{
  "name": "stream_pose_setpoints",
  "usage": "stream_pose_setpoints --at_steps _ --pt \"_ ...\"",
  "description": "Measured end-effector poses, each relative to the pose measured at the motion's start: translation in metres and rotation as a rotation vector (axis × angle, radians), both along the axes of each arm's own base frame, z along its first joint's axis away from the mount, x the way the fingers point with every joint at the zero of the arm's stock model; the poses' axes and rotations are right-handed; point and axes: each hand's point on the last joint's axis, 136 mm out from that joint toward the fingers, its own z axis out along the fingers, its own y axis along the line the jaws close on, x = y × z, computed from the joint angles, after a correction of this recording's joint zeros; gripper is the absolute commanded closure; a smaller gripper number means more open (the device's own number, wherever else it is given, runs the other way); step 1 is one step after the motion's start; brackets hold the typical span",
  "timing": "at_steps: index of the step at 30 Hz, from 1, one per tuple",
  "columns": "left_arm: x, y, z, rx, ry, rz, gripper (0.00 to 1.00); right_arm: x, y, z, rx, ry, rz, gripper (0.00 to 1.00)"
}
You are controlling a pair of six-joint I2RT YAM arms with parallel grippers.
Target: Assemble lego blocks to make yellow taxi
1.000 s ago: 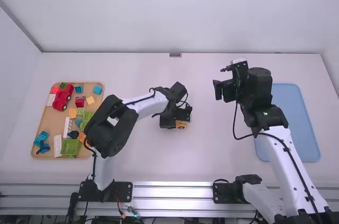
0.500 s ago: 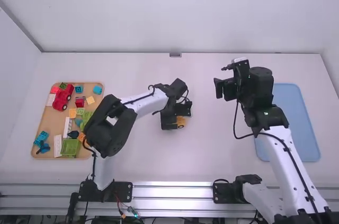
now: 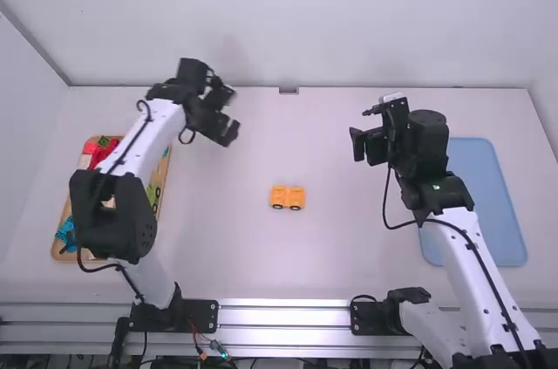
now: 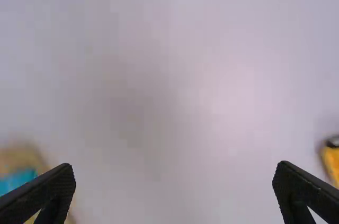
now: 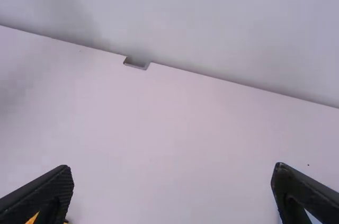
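Observation:
Two yellow-orange wheeled pieces (image 3: pixel 288 198) stand side by side, apparently touching, on the middle of the white table in the high view. My left gripper (image 3: pixel 229 114) is beyond them and to their left, above the table; in the left wrist view the left gripper (image 4: pixel 175 189) is open and holds nothing. Part of a yellow piece (image 4: pixel 332 161) shows there beside a finger. My right gripper (image 3: pixel 364 131) hangs right of the pieces and farther back; in the right wrist view the right gripper (image 5: pixel 172 189) stands open. A yellow bit (image 5: pixel 33 218) peeks out behind one of its fingers.
A tan tray (image 3: pixel 166 179) of loose blocks lies at the left, partly covered by the left arm, with a red vehicle (image 3: pixel 98 153) in it. At the right a blue tray (image 3: pixel 490 203) lies partly under the right arm. A wall rises behind the table.
My left gripper has left the yellow pieces, swinging back and to the left, and both pieces are now uncovered on the table. The right arm has stayed almost still.

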Motion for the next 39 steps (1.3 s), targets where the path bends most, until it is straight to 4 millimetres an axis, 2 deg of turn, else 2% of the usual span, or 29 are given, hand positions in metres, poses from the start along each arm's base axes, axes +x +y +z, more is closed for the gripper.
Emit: stream_pose_setpoints --at_steps 1,2,4,6,7,8,10,12,14,20,27,34,39 --pt "0.001 0.020 -0.001 -0.021 0.013 0.097 0.01 0.000 0.001 0.000 0.004 0.001 0.001 0.01" --pt "0.000 0.054 -0.002 -0.049 0.031 0.260 0.01 -0.001 0.003 0.001 0.000 -0.002 0.008 0.02" --pt "-0.005 0.085 -0.004 -0.067 0.052 0.425 0.01 -0.001 0.006 0.000 0.002 -0.001 0.014 0.02" --pt "-0.020 0.132 -0.012 -0.078 0.100 0.672 0.01 -0.001 0.011 0.002 0.005 -0.008 0.028 0.02" --pt "-0.022 0.137 -0.013 -0.080 0.105 0.694 0.01 -0.001 0.011 0.002 0.001 -0.010 0.031 0.01" --pt "-0.030 0.155 -0.019 -0.084 0.132 0.786 0.01 -0.001 0.013 0.003 0.002 -0.016 0.036 0.02" --pt "-0.040 0.176 -0.028 -0.093 0.168 0.892 0.00 -0.001 0.014 0.004 0.005 -0.019 0.037 0.01" --pt "-0.046 0.188 -0.037 -0.101 0.192 0.951 0.03 -0.001 0.014 0.005 0.005 -0.022 0.036 0.01" --pt "-0.053 0.195 -0.048 -0.106 0.235 0.996 0.13 -0.001 0.014 0.005 0.008 -0.021 0.034 0.01" --pt "-0.057 0.201 -0.073 -0.099 0.296 1.056 0.15 -0.001 0.014 0.005 0.012 -0.020 0.036 0.01" --pt "-0.054 0.202 -0.093 -0.101 0.327 1.073 0.27 -0.001 0.014 0.005 0.028 -0.015 0.028 0.01" --pt "-0.056 0.204 -0.116 -0.075 0.372 1.078 0.30 -0.001 0.015 0.005 0.036 -0.012 0.027 0.02" --pt "-0.055 0.208 -0.132 -0.055 0.386 1.079 0.37 -0.001 0.015 0.005 0.037 -0.012 0.027 0.01"
